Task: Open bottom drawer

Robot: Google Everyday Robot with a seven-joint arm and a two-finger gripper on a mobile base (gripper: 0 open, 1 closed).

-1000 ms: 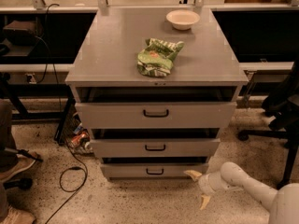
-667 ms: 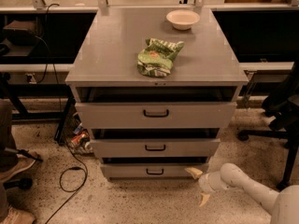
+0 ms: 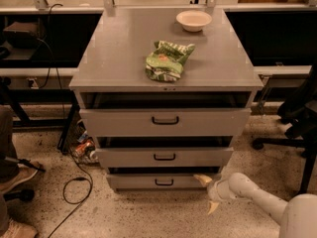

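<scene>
The grey cabinet (image 3: 124,58) has three drawer fronts, each with a small black bar handle. The bottom drawer (image 3: 143,182) is the shortest and narrowest front, close to the floor, with its handle (image 3: 164,182) at the centre. A dark gap shows above its front. My gripper (image 3: 207,194) is at the bottom drawer's right end, low over the floor. Its two pale fingers are spread apart: the upper fingertip (image 3: 200,179) is at the drawer's top right corner, the lower one (image 3: 213,207) hangs over the floor. It holds nothing. The white arm (image 3: 257,197) comes in from the lower right.
A green crumpled bag (image 3: 167,60) and a white bowl (image 3: 193,20) sit on the cabinet top. The top drawer (image 3: 165,121) and middle drawer (image 3: 164,157) stick out slightly. Cables (image 3: 74,182) lie on the floor at left; a chair base (image 3: 297,133) stands at right.
The gripper has shifted slightly left and up, toward the bottom drawer's right end. The drawers look unchanged.
</scene>
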